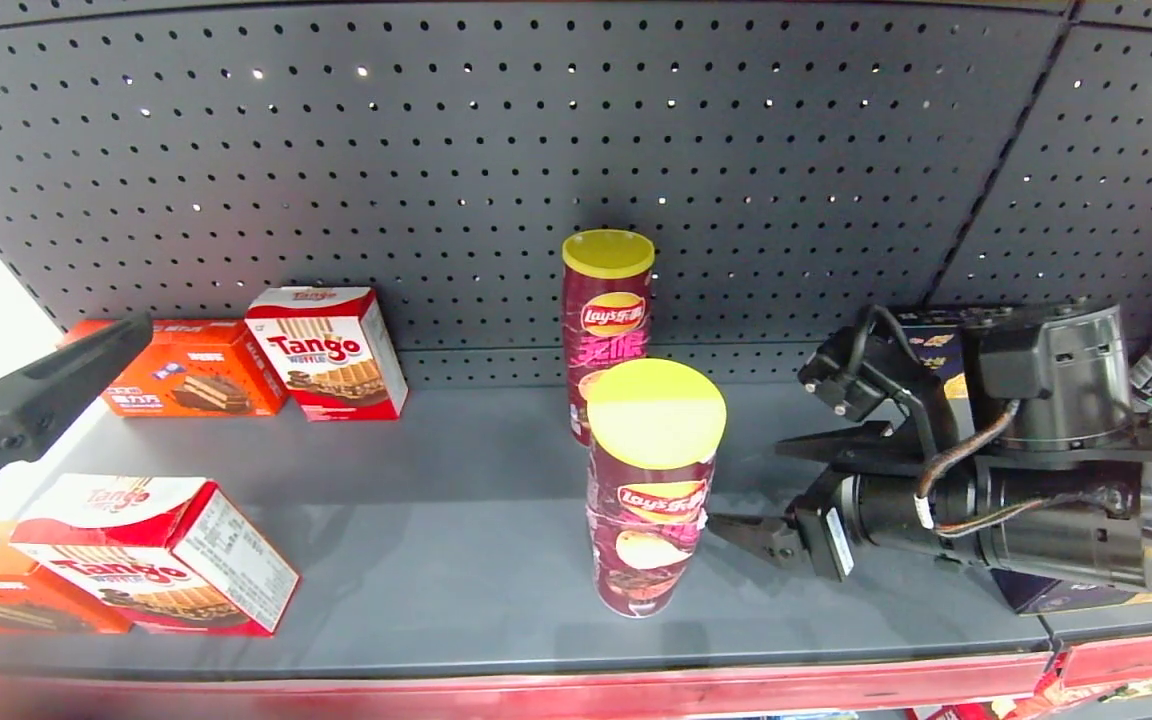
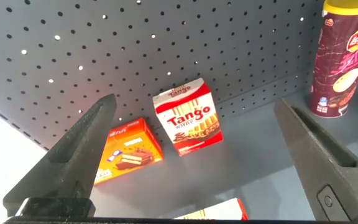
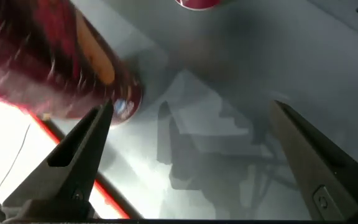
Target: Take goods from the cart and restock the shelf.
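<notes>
At the front left of the grey shelf, 1 red wafer box lies closed, touching an orange biscuit box at the edge. Near the front middle, 1 maroon chip can stands upright, its yellow lid on. Just beside it, on its right, the right gripper hangs tilted down with its jaws spread open, holding nothing. Over the left end, the left gripper also has its jaws wide open and empty. Farther back, a 2nd lidded chip can stands directly behind the 1st. By the pegboard, 2 closed boxes sit side by side: another orange box and another red wafer box.
</notes>
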{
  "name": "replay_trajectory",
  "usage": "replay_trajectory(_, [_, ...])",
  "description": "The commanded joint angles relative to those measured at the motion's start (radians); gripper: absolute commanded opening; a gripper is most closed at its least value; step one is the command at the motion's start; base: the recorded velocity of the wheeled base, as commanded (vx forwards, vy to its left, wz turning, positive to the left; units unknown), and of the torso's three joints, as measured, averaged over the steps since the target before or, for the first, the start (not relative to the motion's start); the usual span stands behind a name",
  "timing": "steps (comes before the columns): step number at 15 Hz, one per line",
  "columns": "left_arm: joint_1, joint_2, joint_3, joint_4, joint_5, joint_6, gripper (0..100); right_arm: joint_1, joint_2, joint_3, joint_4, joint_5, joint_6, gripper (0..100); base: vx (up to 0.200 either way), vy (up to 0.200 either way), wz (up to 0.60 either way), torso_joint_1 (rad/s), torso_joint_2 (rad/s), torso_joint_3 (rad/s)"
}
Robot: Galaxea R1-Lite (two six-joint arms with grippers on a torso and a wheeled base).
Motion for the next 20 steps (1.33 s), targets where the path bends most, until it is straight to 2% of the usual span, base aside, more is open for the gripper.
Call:
replay_trajectory(1, [0.000, 0.002, 0.000, 0.000, 0.000, 0.000, 100, 0.016, 0.038, -0.024, 0.000, 0.000, 0.000, 100, 0.000, 0.000, 0.00, 0.000, 0.00, 0.000])
replay_trajectory(6, [0.000, 0.002, 0.002, 0.000, -0.001, 0.000, 100, 0.048, 0.088, -0.058, -0.001, -0.024, 0.001, 100, 0.000, 0.000, 0.00, 0.000, 0.00, 0.000])
replay_trajectory(9, [0.000, 0.002, 0.005, 0.000, -0.001, 0.000, 100, 0.037, 0.065, -0.039, -0.001, -0.026, 0.001, 100, 0.000, 0.000, 0.00, 0.000, 0.00, 0.000])
replay_trajectory(11, [0.000, 0.002, 0.005, 0.000, -0.001, 0.000, 100, 0.020, 0.037, -0.008, -0.001, -0.026, 0.001, 100, 0.000, 0.000, 0.00, 0.000, 0.00, 0.000])
replay_trajectory(15, [0.002, 0.001, 0.007, 0.001, -0.001, 0.000, 100, -0.006, -0.138, 0.159, 0.000, -0.017, 0.000, 100, 0.000, 0.000, 0.00, 0.000, 0.00, 0.000])
replay_trajectory(18, [0.000, 0.001, 0.007, 0.000, -0.001, 0.000, 100, 0.068, -0.225, 0.220, 0.000, 0.025, 0.000, 100, 0.000, 0.000, 0.00, 0.000, 0.00, 0.000])
replay_trajectory(20, [0.000, 0.002, 0.005, 0.001, -0.001, 0.000, 100, 0.129, -0.221, 0.209, -0.001, 0.022, 0.000, 100, 0.000, 0.000, 0.00, 0.000, 0.00, 0.000])
